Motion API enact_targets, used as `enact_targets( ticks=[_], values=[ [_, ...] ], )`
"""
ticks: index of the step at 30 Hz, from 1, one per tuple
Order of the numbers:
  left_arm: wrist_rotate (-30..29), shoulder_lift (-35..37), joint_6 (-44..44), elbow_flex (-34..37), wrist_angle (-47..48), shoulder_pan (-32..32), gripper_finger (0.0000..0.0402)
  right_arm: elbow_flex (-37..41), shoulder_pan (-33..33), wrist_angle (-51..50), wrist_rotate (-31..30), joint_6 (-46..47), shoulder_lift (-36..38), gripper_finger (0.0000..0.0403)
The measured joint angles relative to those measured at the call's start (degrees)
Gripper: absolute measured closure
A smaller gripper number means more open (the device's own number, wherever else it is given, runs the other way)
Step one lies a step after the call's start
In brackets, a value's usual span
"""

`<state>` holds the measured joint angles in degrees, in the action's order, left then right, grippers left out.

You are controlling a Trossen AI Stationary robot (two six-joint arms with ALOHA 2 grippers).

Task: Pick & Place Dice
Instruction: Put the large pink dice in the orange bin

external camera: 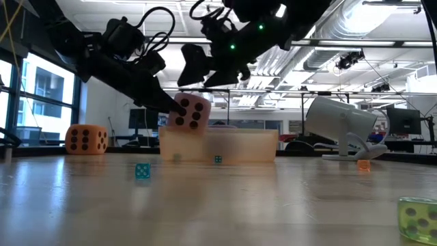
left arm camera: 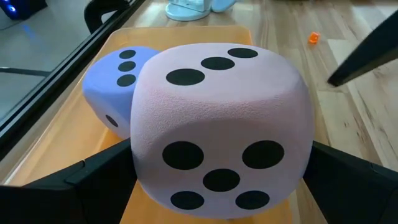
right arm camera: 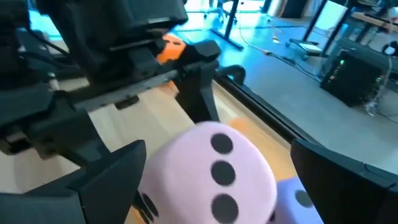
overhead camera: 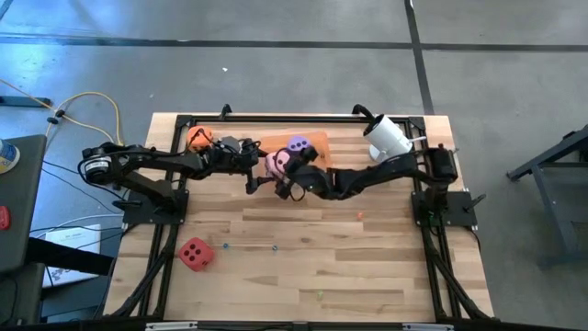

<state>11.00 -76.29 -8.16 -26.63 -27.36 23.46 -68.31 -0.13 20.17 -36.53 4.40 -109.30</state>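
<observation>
The red die (overhead camera: 195, 253) is sitting alone on the near bench (overhead camera: 303, 267) while, farther back, the left gripper (left arm camera: 217, 180) is grasping the pink die (left arm camera: 221, 130), holding it in the air at the near edge of the orange tray (overhead camera: 317, 140), where the purple die (overhead camera: 297, 145) is lying. The right gripper (right arm camera: 211, 180) is hovering around the pink die, fingers released. A clash of arms, or a squeezed foam die slipping out, looks possible. The orange die (overhead camera: 198, 138) is half hidden behind the left arm.

You see a fuzzy, matt foam pink die (left arm camera: 221, 130) (soft-looking), a see-through plastic tray (external camera: 235, 145), and a smooth wood table (overhead camera: 303, 257).
</observation>
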Motion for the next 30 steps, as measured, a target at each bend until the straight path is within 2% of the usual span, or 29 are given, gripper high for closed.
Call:
enact_targets(
  ticks=[5, 8, 18, 24, 30],
  values=[
    [0.15, 0.00, 0.00, 0.00, -0.42, -0.04, 0.0002, 0.00, -1.08, 2.55, 1.98, -1.97, 0.02, 0.0010],
    [2.09, 0.00, 0.02, 0.00, -1.33, -0.03, 0.0002, 0.00, -1.92, 0.62, 1.68, -0.94, 0.02, 0.0010],
    [2.04, -0.04, -0.13, 0.05, -2.23, -0.37, 0.0002, -0.09, -2.90, -3.42, 3.52, 2.04, 0.20, 0.0010],
    [-0.66, -0.04, -0.15, 0.07, -3.32, -0.35, 0.0002, -0.09, -3.33, -3.43, 3.77, 2.13, 0.20, 0.0010],
    [-0.83, -0.15, -0.20, 0.24, -3.75, -0.48, 0.0001, -0.22, -4.17, -2.28, 5.79, 4.17, -3.30, 0.0010]
  ],
)
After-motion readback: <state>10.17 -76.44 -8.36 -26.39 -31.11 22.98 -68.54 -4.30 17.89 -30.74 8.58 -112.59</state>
